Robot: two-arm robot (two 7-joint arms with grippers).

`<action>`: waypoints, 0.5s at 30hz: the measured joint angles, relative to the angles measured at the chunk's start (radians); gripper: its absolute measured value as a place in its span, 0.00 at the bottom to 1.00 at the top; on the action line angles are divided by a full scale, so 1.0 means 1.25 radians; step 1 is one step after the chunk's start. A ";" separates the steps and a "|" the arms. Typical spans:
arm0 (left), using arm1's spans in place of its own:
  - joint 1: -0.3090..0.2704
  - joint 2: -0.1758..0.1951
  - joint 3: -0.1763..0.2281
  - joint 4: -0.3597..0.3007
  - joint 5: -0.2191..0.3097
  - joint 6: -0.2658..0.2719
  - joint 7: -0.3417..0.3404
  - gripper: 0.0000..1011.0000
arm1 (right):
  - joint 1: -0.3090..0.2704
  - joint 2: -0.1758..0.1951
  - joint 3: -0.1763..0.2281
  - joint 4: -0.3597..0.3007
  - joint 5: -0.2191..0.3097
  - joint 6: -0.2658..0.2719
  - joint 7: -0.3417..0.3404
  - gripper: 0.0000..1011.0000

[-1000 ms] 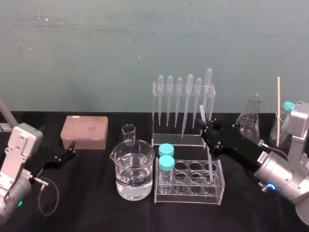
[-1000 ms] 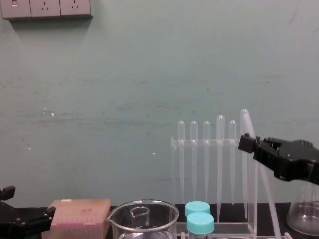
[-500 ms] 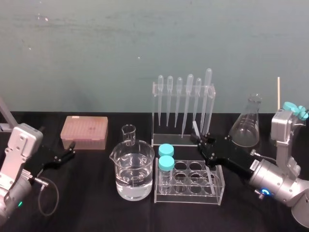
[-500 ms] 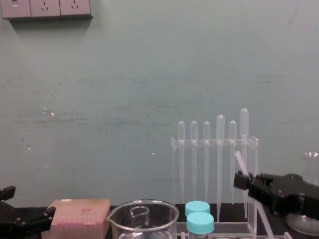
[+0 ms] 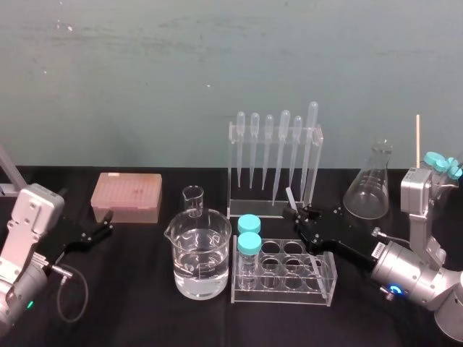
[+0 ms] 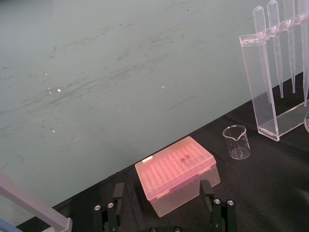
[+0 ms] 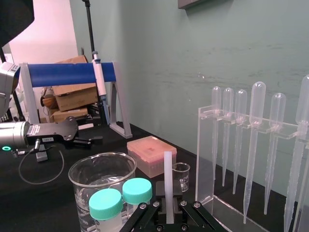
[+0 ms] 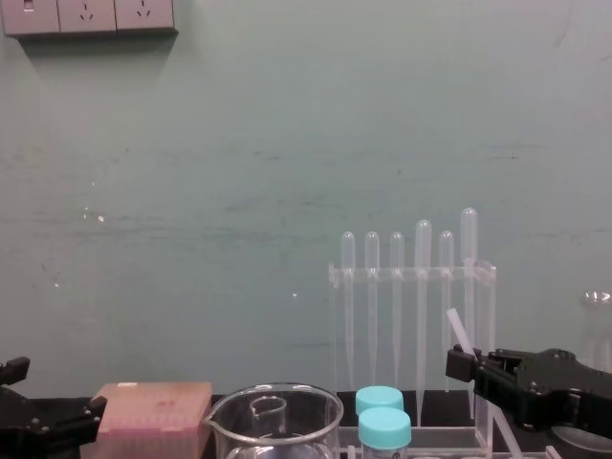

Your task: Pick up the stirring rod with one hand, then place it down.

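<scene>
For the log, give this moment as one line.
right gripper: shut on stirring rod | rod end in tube rack | left gripper: parked, open

1. The right gripper's (image 5: pixel 299 216) fingers hide the middle of the rod (image 5: pixel 290 196). Below them it is only a faint streak inside the tube rack (image 5: pixel 283 297), and I cannot tell which hole it stands in.
2. The chest view's bottom edge cuts off the beaker (image 8: pixel 274 417), the two capped tubes (image 8: pixel 383 417) and the rod's lower part. Its right edge cuts the flask (image 8: pixel 601 320).
3. The chest view's lower left corner cuts the left gripper (image 5: pixel 106 223). The left wrist view's bottom edge cuts its fingers (image 6: pixel 117 199).
4. The left wrist view's right edge cuts the pipette rack (image 6: pixel 258 96).
</scene>
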 joint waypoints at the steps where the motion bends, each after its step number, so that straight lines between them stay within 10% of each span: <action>1: 0.000 0.000 0.000 0.000 0.000 0.000 0.000 0.99 | 0.000 0.000 0.000 0.000 0.000 0.000 0.000 0.07; 15: 0.000 0.000 0.000 0.000 0.000 0.000 0.000 0.99 | -0.001 0.001 0.001 -0.003 -0.001 -0.001 -0.001 0.30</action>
